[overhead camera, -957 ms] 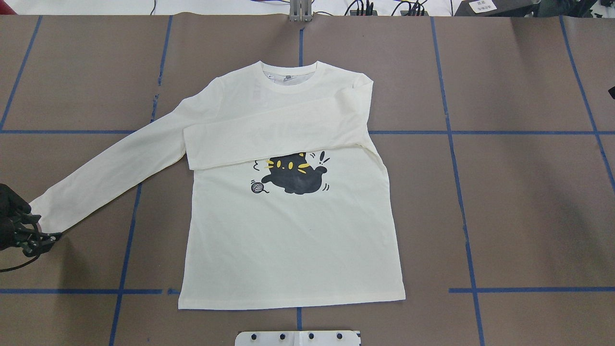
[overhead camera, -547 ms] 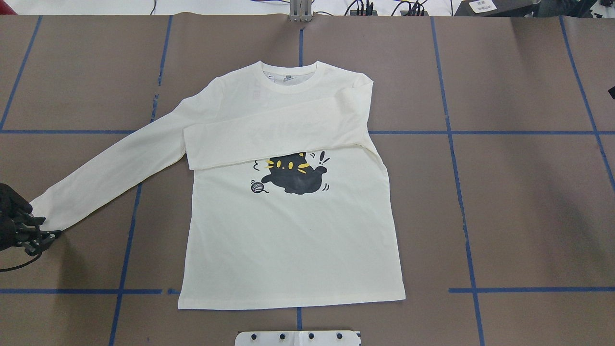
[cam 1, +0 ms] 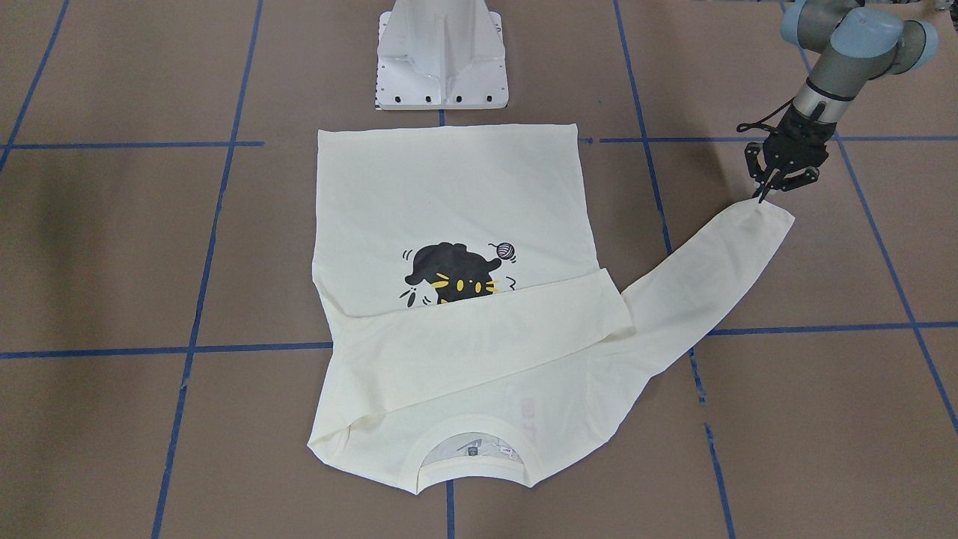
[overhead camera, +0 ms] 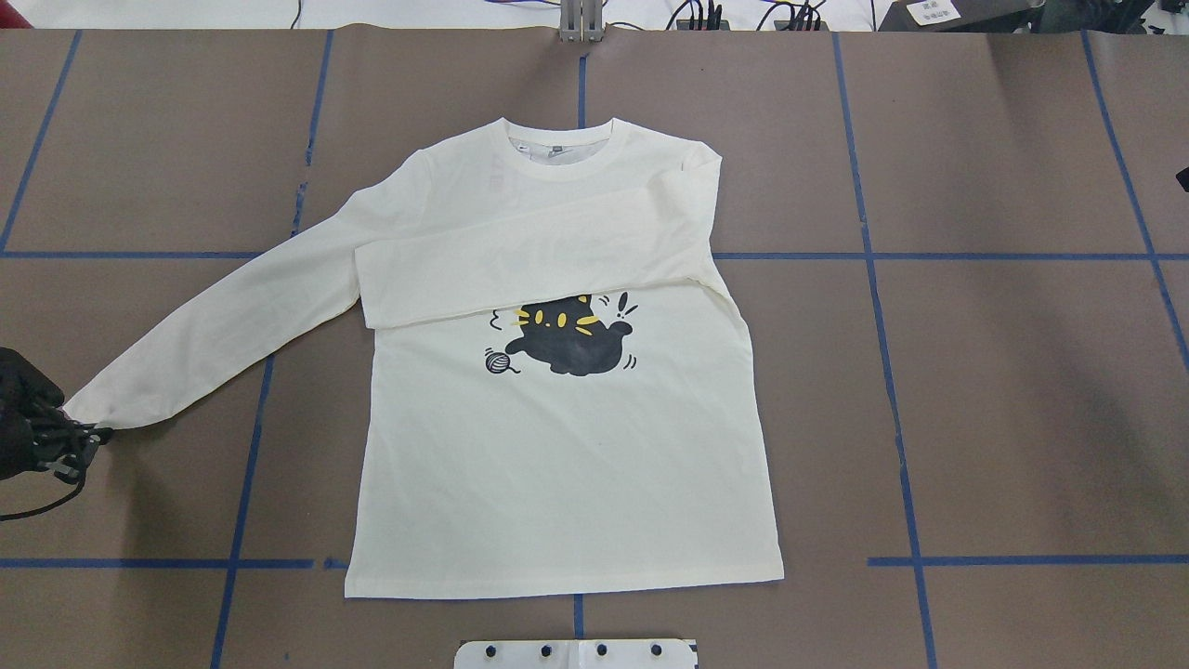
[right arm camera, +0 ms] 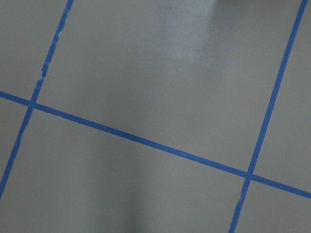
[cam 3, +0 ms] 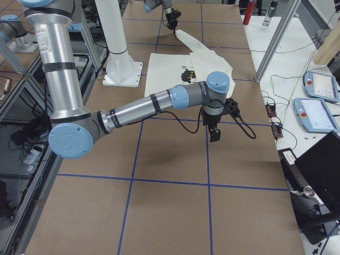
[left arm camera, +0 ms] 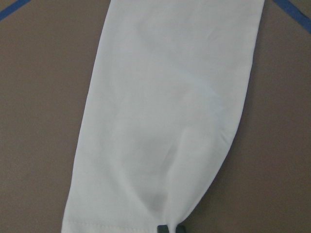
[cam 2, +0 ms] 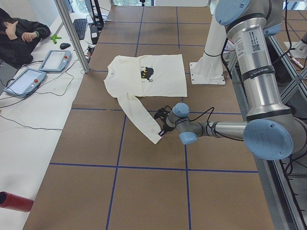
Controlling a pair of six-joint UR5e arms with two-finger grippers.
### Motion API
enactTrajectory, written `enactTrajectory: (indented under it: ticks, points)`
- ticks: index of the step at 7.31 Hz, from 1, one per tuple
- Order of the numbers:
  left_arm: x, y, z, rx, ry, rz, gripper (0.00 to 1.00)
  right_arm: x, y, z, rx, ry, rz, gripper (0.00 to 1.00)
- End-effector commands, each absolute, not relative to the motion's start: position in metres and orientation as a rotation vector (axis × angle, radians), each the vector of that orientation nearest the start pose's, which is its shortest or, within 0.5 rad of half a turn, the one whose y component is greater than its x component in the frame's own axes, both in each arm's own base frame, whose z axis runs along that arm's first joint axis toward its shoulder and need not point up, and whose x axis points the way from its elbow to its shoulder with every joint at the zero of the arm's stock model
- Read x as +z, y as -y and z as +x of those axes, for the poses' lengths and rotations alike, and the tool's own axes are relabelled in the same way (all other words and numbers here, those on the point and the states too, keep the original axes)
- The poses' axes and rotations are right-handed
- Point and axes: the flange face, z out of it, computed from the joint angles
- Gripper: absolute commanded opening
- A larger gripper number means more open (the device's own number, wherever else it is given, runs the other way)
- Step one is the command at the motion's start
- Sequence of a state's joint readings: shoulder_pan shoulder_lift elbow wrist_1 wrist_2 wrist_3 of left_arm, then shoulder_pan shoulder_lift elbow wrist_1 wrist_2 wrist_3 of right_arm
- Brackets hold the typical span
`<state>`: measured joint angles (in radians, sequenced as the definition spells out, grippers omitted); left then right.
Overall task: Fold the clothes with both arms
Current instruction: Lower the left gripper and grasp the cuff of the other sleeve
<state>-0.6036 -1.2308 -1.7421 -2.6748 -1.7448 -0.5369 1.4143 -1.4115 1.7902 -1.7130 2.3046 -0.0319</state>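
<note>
The cream long-sleeved T-shirt [overhead camera: 557, 465] lies flat, front up, with the black cat print [overhead camera: 568, 336] showing. One sleeve [overhead camera: 529, 265] is folded across the chest. The other sleeve [overhead camera: 214, 325] stretches out toward the table's left. My left gripper [overhead camera: 76, 437] is shut on the corner of that sleeve's cuff [cam 1: 765, 209], low over the table; it also shows in the front-facing view [cam 1: 763, 196]. The left wrist view shows the cuff [left arm camera: 146, 213] pinched at the fingertips [left arm camera: 163, 228]. My right gripper [cam 3: 215, 133] hovers over bare table beyond the shirt; it is open.
The white pedestal base [cam 1: 441, 56] stands at the shirt's hem side. Blue tape lines [overhead camera: 892, 390] cross the brown table. A side table with teach pendants [cam 2: 55, 60] and a metal post [cam 2: 72, 33] stand past the far edge, where a person sits.
My left gripper has moved a little toward the cuff and closed on its corner. The cuff end has narrowed and drawn toward the gripper. The rest of the shirt has not moved.
</note>
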Motion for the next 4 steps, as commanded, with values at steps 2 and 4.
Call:
enactTrajectory:
  ticks: [2,4]
  points:
    - [0.545,0.386,0.252,0.353,-0.805,0.72,0.0,0.505,0.539,-0.018,-0.255,0.745,0.169,1.0]
    - [0.48,0.453,0.277,0.289,-0.791,0.748,0.0,0.506,0.538,-0.015,-0.247,0.743,0.168,1.0]
